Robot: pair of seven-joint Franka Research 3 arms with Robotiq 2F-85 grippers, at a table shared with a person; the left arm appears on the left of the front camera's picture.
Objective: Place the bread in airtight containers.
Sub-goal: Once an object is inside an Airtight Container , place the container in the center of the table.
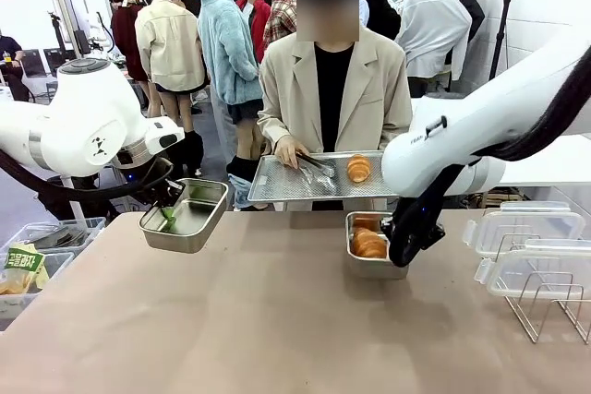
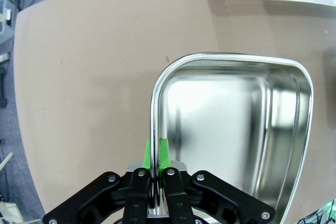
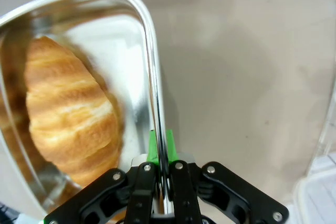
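My left gripper [image 1: 169, 216] is shut on the rim of an empty steel airtight container [image 1: 187, 217] at the table's far left. In the left wrist view the green pads [image 2: 164, 150] pinch that container's [image 2: 236, 129] edge. My right gripper [image 1: 403, 244] is shut on the right rim of a second container [image 1: 353, 248] holding one piece of bread [image 1: 369, 244]. In the right wrist view a croissant roll [image 3: 68, 119] lies inside the container [image 3: 149, 40] beside the pinched rim. Another roll [image 1: 358, 168] sits on the person's tray.
Across the table a person holds a large perforated steel tray [image 1: 277, 182] with tongs [image 1: 316, 165] in one hand. Two clear lids [image 1: 526, 228] [image 1: 545, 269] and a wire rack [image 1: 549, 306] lie at the right. Plastic bins [image 1: 37, 256] stand off the left edge.
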